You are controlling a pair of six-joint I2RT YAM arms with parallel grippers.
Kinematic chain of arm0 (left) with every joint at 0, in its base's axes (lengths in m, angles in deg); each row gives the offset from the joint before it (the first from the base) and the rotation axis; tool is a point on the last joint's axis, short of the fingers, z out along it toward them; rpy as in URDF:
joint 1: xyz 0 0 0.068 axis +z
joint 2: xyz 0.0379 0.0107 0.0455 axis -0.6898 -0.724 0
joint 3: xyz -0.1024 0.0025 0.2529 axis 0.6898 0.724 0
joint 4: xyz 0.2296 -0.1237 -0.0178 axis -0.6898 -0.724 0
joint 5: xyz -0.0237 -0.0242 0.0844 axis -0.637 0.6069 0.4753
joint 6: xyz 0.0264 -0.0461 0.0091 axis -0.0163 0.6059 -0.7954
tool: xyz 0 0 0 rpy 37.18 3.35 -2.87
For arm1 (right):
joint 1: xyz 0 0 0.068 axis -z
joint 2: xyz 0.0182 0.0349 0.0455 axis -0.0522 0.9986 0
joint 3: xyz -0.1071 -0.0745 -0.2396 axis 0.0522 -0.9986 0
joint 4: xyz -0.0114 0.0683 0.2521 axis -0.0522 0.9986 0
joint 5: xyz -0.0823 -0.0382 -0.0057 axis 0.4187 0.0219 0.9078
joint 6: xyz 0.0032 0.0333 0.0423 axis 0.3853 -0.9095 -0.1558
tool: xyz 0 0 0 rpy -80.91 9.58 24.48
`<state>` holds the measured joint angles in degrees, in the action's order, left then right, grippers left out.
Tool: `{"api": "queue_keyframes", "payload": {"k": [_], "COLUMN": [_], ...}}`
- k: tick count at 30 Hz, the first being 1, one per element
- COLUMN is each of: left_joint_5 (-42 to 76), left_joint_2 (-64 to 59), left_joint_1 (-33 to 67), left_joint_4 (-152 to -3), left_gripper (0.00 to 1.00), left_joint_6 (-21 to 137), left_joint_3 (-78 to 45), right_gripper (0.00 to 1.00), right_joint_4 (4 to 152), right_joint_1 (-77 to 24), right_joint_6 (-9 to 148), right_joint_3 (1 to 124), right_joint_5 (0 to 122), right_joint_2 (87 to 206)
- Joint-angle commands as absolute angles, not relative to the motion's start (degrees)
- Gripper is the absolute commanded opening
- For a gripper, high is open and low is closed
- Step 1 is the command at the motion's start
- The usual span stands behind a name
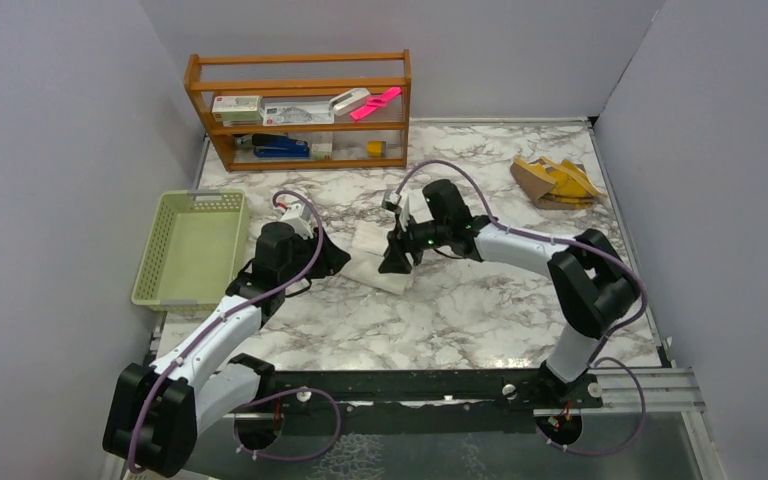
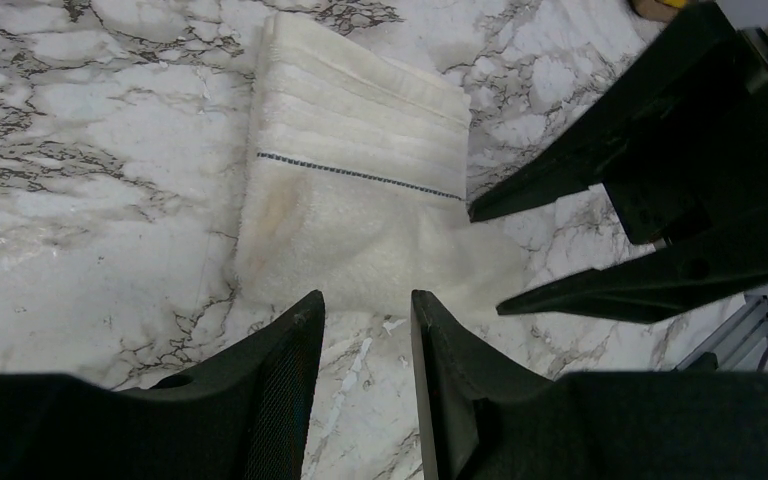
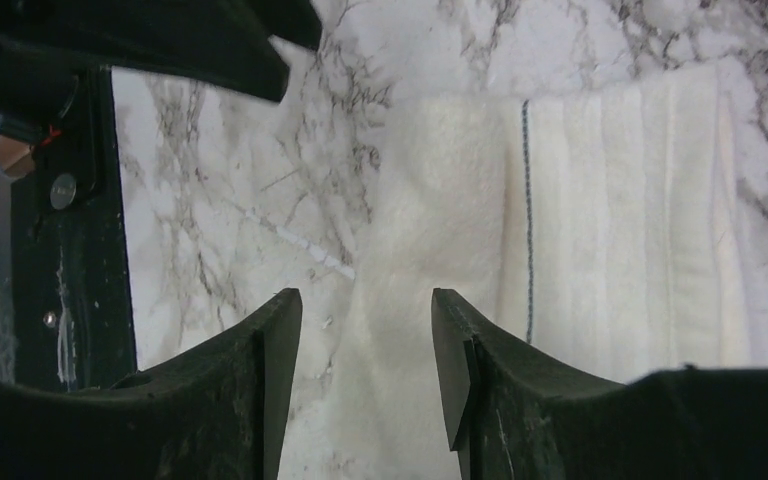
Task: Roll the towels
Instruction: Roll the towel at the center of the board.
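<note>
Marble tabletop (image 1: 480, 300); left gripper (image 2: 365, 300) and right gripper (image 3: 365, 295), half-open, face the white textured towel (image 2: 360, 150); uneven pinches could skew it.

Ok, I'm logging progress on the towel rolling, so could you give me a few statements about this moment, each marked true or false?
1. The white towel lies unrolled on the table. True.
2. The left gripper is shut on the white towel. False: its jaws stand open and hold nothing.
3. The mustard-yellow towel sits in the green basket. False: it lies near the table's far right corner, while the basket stands at the left edge.
4. The right gripper has its jaws open at the white towel. True.
</note>
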<state>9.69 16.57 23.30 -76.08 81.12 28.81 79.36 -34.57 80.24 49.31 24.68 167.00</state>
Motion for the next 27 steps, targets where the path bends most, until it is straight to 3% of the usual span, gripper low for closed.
{"api": "queue_keyframes", "payload": {"k": [1,2,3,4,5,7,12,15,19,23,25,27], "left_joint_5": [8.7,8.8,8.9,9.0,9.1,9.3,9.8,11.2,13.8,17.2,19.6,21.6], "left_joint_2": [18.0,18.3,18.7,19.0,19.4,19.5,18.7,20.0,21.4,20.0,18.4,16.9], "left_joint_1": [23.4,23.5,23.4,23.4,23.4,23.4,23.4,23.4,23.4,23.4,23.5,23.7], "left_joint_4": [-75.6,-75.5,-75.3,-75.1,-75.0,-75.0,-76.7,-77.7,-78.2,-76.8,-76.5,-77.1], "left_gripper": [0.4,0.4,0.4,0.4,0.4,0.41,0.41,0.41,0.41,0.41,0.41,0.41], "left_joint_6": [81.2,81.2,81.2,81.2,81.1,80.7,79.5,79.5,79.8,80.5,80.2,79.6], "left_joint_3": [28.7,28.6,28.5,28.3,28.2,27.7,25.8,25.6,25.8,26.1,25.8,24.7], "right_gripper": [0.54,0.58,0.7,0.94,0.99,1.0,1.0,0.93,0.97,1.0,0.93,0.84], "right_joint_4": [69.8,64.7,59.4,53.9,47.8,43.5,68.3,64.9,54.5,47.9,56.7,58.8], "right_joint_1": [-36.0,-36.2,-36.3,-36.3,-36.3,-35.5,-35.1,-39.8,-45.2,-41.5,-35.5,-38.7], "right_joint_6": [82.6,83.1,82.9,81.0,77.9,72.9,74.7,78.1,82.9,69.1,65.5,70.5], "right_joint_3": [40.0,36.1,32.1,27.8,24.0,20.4,38.0,34.4,26.6,20.9,25.2,25.6], "right_joint_5": [31.9,35.5,39.0,43.2,47.5,50.7,37.0,49.4,65.0,73.5,61.3,62.0], "right_joint_2": [153.7,149.1,144.8,141.0,138.6,138.9,154.2,150.6,139.2,139.1,144.9,146.4]}}
